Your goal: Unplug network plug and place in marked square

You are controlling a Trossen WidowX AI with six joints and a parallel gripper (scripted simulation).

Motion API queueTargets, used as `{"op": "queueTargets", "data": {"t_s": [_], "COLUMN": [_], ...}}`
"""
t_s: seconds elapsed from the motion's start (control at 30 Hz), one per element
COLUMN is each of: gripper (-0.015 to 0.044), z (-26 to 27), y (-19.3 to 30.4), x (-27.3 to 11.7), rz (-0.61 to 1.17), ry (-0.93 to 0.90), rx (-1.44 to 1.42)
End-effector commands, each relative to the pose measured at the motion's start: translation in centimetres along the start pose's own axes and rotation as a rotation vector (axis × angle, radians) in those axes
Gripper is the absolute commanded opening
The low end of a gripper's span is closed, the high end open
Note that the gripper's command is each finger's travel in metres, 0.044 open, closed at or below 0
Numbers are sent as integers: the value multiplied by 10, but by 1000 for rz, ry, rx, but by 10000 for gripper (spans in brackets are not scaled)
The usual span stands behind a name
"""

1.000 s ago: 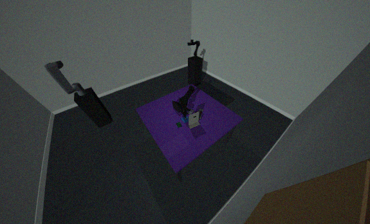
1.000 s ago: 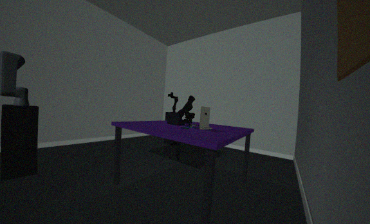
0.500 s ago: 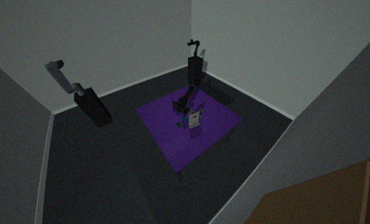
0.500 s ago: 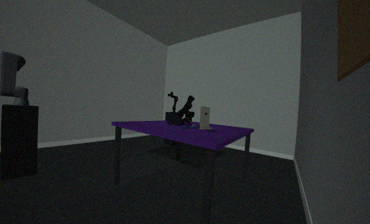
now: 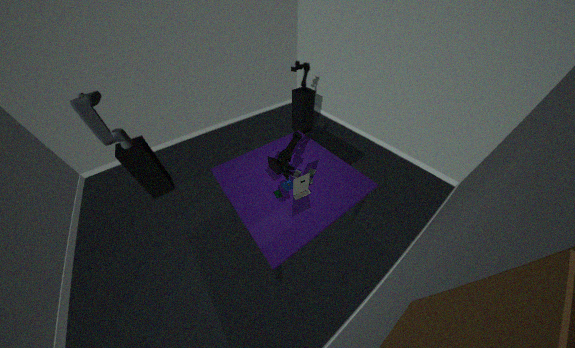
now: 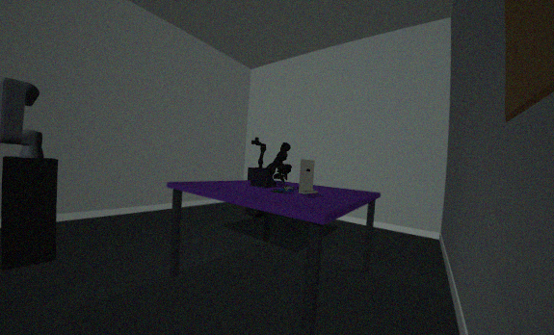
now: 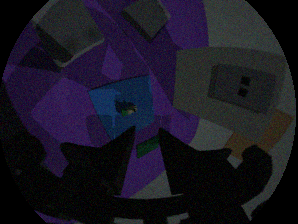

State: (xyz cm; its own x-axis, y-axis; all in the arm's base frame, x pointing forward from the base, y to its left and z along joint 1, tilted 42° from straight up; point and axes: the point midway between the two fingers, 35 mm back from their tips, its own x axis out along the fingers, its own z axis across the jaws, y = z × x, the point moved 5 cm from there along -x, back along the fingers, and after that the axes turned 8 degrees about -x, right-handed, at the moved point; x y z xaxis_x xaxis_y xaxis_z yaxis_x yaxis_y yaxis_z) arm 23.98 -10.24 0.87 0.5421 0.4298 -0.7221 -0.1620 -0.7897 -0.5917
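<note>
In the top view a dark pedestal (image 5: pixel 144 165) carrying a pale grey arm stands on the floor at far left, well apart from the purple table (image 5: pixel 258 205). On the table, the blue marked square (image 5: pixel 279 191) lies just left of the upright panel (image 5: pixel 301 186), and the black robot arm (image 5: pixel 289 152) reaches down from behind toward that spot. A second dark pedestal (image 5: pixel 303 107) stands beyond the table in the room's corner. In the wrist view the blue square (image 7: pixel 123 106) sits left of centre with a small dark plug (image 7: pixel 125 106) lying on it, apart from the fingers. Right of it, the gripper (image 7: pixel 143 163) hangs above the table with its jaws partly open and nothing between them; a small green patch (image 7: pixel 148 147) shows in the gap. Further right, the pale panel (image 7: pixel 200 83) shows its socket plate (image 7: pixel 241 84) with two dark marks on it; whether the socket is empty cannot be told at this dimness
</note>
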Motion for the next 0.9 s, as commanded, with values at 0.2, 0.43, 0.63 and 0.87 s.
{"op": "queueTargets", "data": {"t_s": [0.2,0.43,0.63,0.87], "gripper": [156,156,156,156], "z": [-10,-16,-20,-24], "y": [1,2,2,2], "x": [-14,-24,-32,-42], "rz": [-2,-3,-3,-4], "ry": [5,5,6,7], "rx": [-6,-6,-6,-5]}}
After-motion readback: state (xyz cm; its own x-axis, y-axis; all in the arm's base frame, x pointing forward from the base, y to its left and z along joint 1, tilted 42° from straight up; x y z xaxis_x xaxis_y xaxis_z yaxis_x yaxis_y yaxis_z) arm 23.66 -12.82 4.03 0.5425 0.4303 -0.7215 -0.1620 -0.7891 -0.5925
